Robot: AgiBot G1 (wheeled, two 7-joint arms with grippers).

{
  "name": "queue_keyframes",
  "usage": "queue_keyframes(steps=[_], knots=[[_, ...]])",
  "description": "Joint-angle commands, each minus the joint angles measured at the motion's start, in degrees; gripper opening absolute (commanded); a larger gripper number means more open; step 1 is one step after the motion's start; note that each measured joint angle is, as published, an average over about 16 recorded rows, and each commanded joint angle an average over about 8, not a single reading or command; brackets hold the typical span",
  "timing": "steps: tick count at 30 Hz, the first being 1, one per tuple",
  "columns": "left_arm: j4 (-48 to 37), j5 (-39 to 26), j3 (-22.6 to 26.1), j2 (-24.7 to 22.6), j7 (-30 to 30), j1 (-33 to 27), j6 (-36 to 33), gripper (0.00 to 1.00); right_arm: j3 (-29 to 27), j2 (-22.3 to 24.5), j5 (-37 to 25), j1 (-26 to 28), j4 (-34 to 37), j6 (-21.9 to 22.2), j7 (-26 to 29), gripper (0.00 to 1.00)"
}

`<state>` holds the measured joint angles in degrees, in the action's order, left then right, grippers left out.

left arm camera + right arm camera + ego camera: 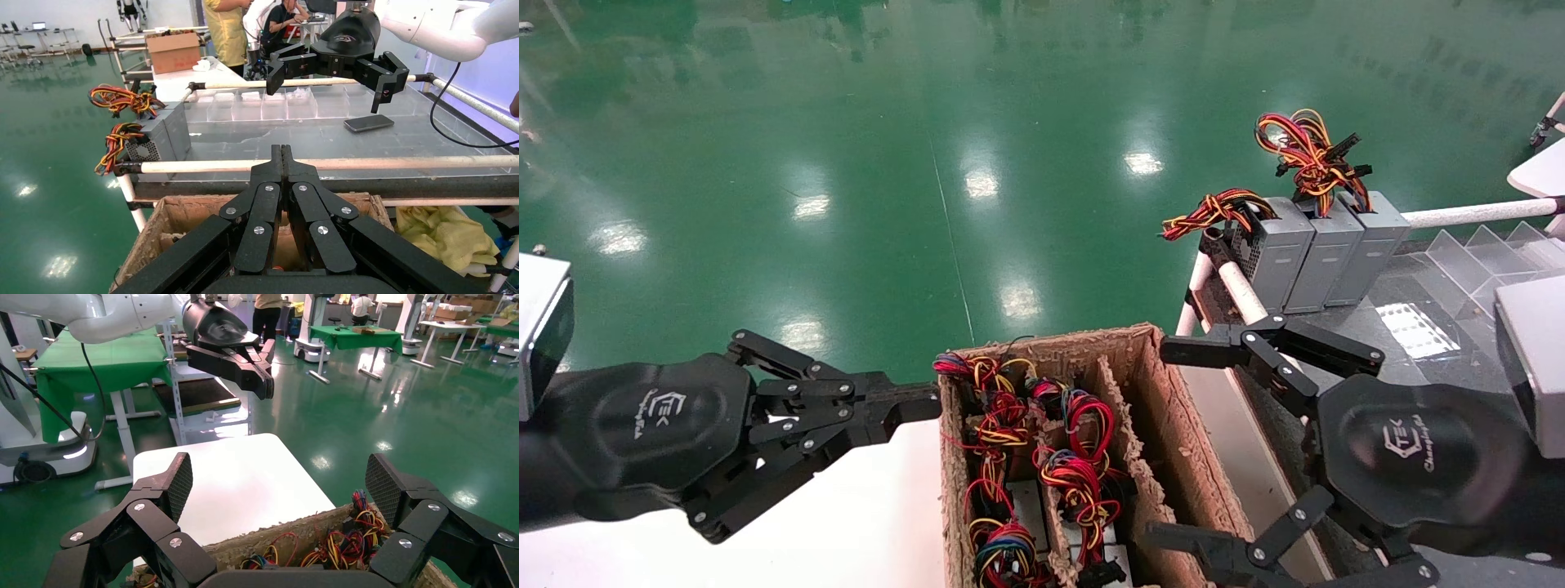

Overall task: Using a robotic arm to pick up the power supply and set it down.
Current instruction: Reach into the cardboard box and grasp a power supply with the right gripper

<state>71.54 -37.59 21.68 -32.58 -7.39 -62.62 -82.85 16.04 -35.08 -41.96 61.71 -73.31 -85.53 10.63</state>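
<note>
Left tool (911, 408): black linkage fingers pressed together, empty, beside the brown cardboard box (1164, 408).
Right tool (1173, 445): spread wide, empty, over the box's right wall.
Power supplies: three grey sheet-metal boxes (1324, 249) with wire bundles, upright at the glass counter's (1410, 327) far-left corner.

Glossy green floor (846, 122) — ceiling-light reflections, green-draped tables (349, 337)
</note>
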Motion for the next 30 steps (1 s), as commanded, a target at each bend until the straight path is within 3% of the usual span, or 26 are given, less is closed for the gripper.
queue_keyframes(steps=[1, 5, 16, 27, 30], knots=[[0.0, 0.0, 0.0, 0.0, 0.0, 0.0, 0.0, 0.54, 0.0, 0.0, 0.0, 0.0, 0.0, 0.0, 0.0, 1.00], [0.0, 0.0, 0.0, 0.0, 0.0, 0.0, 0.0, 1.00, 0.0, 0.0, 0.0, 0.0, 0.0, 0.0, 0.0, 1.00], [0.0, 0.0, 0.0, 0.0, 0.0, 0.0, 0.0, 1.00, 1.1, -0.3, -1.9, 0.3, 0.1, 0.6, 0.9, 1.00], [0.0, 0.0, 0.0, 0.0, 0.0, 0.0, 0.0, 1.00, 9.3, -5.2, -12.7, 3.8, -1.6, -1.0, 5.6, 1.00], [0.0, 0.0, 0.0, 0.0, 0.0, 0.0, 0.0, 1.00, 11.7, -7.1, -15.0, 4.4, -1.8, -2.2, 6.4, 0.62]])
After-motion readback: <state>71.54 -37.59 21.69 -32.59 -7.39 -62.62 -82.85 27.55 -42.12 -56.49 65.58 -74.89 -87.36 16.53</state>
